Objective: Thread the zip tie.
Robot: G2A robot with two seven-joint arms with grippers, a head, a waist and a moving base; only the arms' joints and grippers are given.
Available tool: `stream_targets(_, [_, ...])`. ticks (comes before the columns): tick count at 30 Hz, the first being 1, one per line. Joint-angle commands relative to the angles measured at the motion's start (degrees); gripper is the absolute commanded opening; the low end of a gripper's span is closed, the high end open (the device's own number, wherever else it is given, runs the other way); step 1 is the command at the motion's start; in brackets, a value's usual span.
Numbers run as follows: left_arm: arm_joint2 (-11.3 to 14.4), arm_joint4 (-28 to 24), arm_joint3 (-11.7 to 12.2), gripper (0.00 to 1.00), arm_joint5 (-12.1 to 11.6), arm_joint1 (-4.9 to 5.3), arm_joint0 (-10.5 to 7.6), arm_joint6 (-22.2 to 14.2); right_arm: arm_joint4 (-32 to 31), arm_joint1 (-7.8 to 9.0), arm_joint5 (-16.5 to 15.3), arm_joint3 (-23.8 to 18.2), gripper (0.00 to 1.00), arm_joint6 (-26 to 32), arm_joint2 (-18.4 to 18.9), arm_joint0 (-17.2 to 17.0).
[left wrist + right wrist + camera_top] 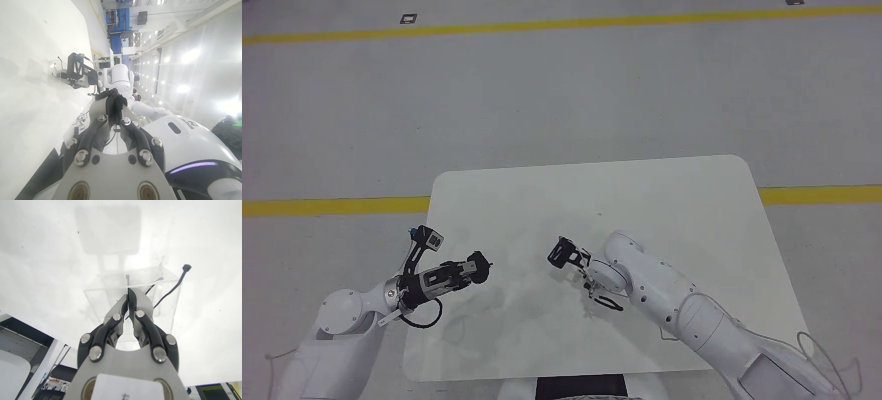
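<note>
My right gripper (129,294) is shut on a thin black zip tie (127,279), whose head pokes past the fingertips at the rim of a clear plastic box (166,280). Two more black zip ties (176,285) lean out of that box. In the top view the right gripper (599,290) points down at the table's front middle. My left gripper (480,265) hovers over the table's left side, facing the right arm. Its fingers (113,106) are shut, with a dark bit at the tips that I cannot identify. From there the right gripper (63,74) shows dipped into the box (53,66).
The white table (642,200) carries nothing else; its far half and right side are bare. The floor around it is grey with yellow lines (332,205).
</note>
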Motion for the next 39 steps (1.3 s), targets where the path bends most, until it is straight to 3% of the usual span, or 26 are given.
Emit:
stream_targets(1, [0.00,0.00,0.00,0.00,0.00,0.00,0.00,0.00,-0.13,0.00,0.10,-0.23,0.00,0.05,0.14,-0.04])
stream_targets(22, [0.00,0.00,0.00,0.00,0.00,0.00,0.00,0.00,-1.84,1.32,0.03,-6.03,0.00,0.76,4.14,-2.82])
stream_targets(39, [0.00,0.00,0.00,0.00,0.00,0.00,0.00,0.00,7.26,3.46,-1.73,-11.62,0.00,-1.07,13.13,-7.16])
